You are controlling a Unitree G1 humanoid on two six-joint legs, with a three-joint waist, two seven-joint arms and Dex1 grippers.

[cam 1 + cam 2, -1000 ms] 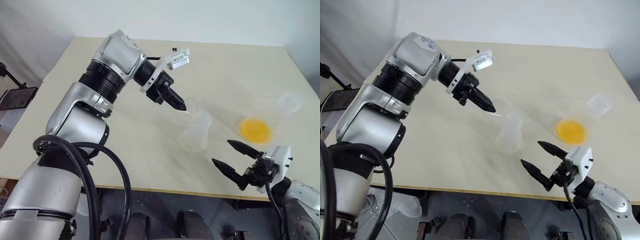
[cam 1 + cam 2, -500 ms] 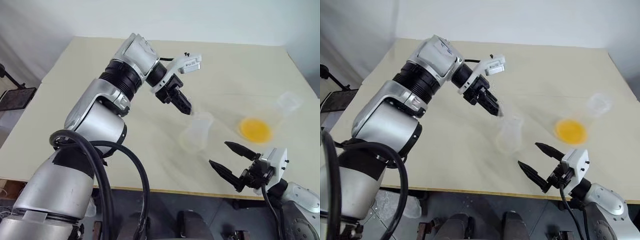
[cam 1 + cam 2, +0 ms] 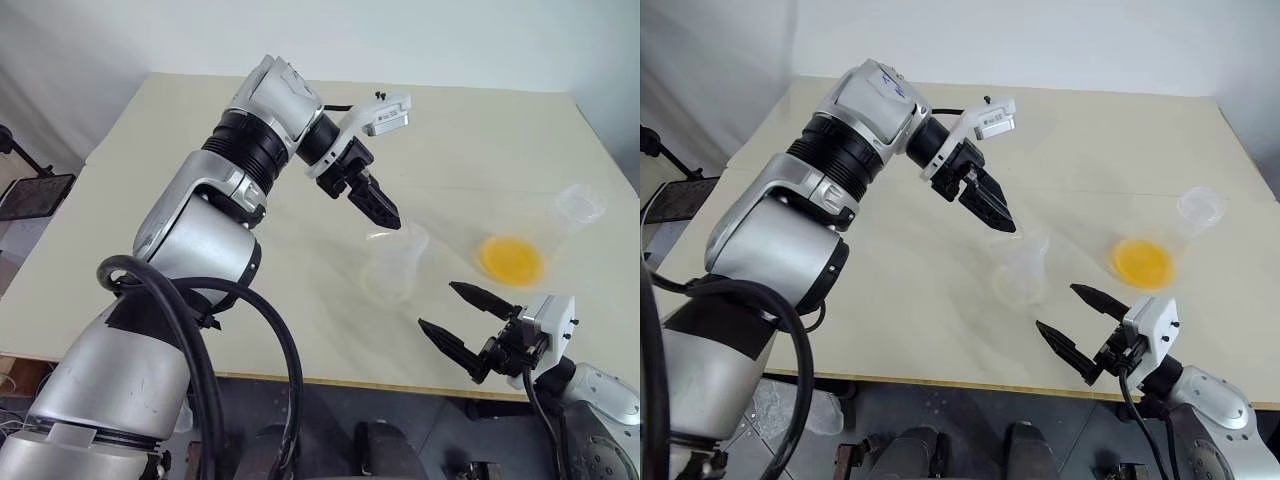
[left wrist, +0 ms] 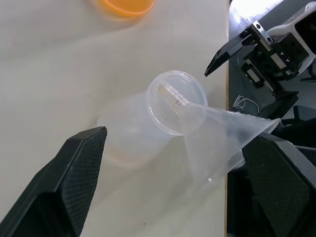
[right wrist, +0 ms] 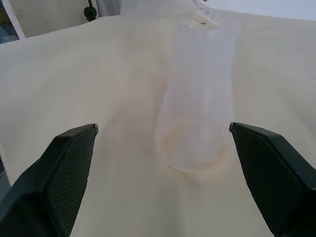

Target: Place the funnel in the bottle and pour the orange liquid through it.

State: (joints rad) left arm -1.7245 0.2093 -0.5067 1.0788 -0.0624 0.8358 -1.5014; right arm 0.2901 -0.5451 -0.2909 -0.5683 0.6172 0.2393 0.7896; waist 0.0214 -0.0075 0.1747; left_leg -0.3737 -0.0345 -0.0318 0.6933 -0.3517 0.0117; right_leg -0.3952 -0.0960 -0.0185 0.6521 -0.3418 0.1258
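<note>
- Hovering just above the bottle (image 3: 392, 268), the left gripper (image 3: 385, 211) is spread, gripping nothing.
- The funnel (image 4: 217, 137) leans on the bottle's mouth, tilted.
- Orange liquid (image 3: 511, 259) sits near the bottle.
- The right gripper (image 3: 462, 325), near the bottle, is spread, empty, likely ready to pour.

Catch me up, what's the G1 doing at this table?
The left gripper hangs open just above the bottle, with the clear funnel lying tilted across the bottle's mouth, not seated upright. The right gripper waits open near the table edge. The orange liquid sits unpoured in its container to the right.
</note>
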